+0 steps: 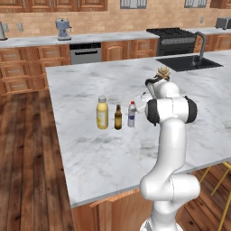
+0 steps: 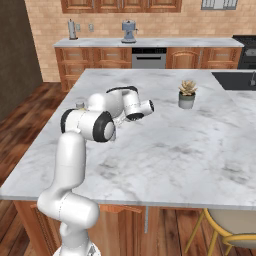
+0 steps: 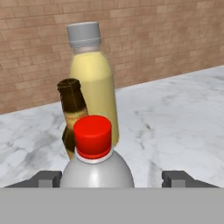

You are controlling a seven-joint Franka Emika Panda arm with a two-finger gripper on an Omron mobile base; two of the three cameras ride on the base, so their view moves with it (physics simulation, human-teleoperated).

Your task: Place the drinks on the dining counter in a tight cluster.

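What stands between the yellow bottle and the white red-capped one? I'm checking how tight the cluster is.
The dark brown bottle stands between the yellow bottle and the white bottle, all in a row on the dining counter, seen in the left base view.

The white arm (image 1: pixel 169 135) is being held bent over itself, its upper link rising from the base and its forearm folded forward and downward. The wrist is being kept low and turned sideways, so the hand is being pointed roughly level. In the hand view the gripper (image 3: pixel 111 178) is being held with its jaws spread wide, the two dark fingertips (image 3: pixel 46 178) standing well apart.
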